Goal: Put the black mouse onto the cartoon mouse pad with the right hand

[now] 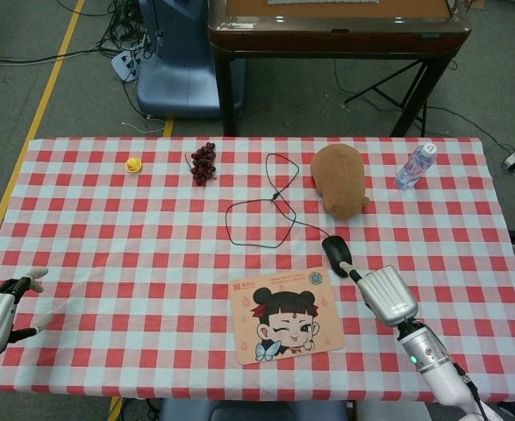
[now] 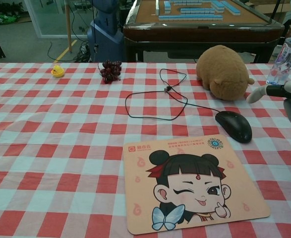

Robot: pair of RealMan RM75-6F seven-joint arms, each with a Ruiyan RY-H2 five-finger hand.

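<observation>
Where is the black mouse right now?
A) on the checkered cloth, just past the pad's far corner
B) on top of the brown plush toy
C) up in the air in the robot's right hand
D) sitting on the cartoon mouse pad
A: the black mouse lies on the checkered cloth beyond the far right corner of the cartoon mouse pad, and the right hand is near it but holds nothing.
</observation>
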